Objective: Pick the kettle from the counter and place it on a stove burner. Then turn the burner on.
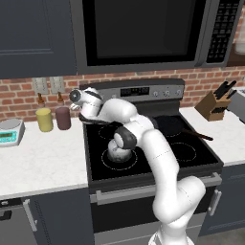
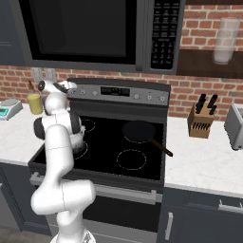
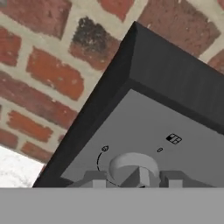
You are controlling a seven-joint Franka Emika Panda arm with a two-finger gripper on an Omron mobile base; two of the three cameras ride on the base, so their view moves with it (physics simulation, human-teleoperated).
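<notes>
The kettle [image 1: 118, 152] sits on the stove burner [image 1: 106, 161], the front-left ring of the black glass cooktop [image 1: 191, 152]. From the left base camera you see its mottled grey-white body just behind the arm's dark elbow joint, inside the ring's pale outline. From the right base camera the white arm covers most of it.

The gripper [image 3: 134, 180] is up at the back of the cooktop, at the left end of the grey control panel [image 1: 143, 91]. In the hand camera you see the finger tips [image 3: 94, 179] standing on either side of a round grey knob [image 3: 133, 167], very close to its sides. You cannot tell from these pictures whether they are pressing on the knob or standing just clear of it.

Beside the cooktop, on the left stretch of counter [image 1: 38, 162], stand a yellow jar [image 1: 44, 119] and a maroon jar [image 1: 62, 117] against the brick wall, with a small scale [image 1: 10, 132] further left. A dark frying pan [image 1: 174, 127] rests on the cooktop's back right ring. A knife block [image 1: 214, 105] stands on the counter to the cooktop's right.
</notes>
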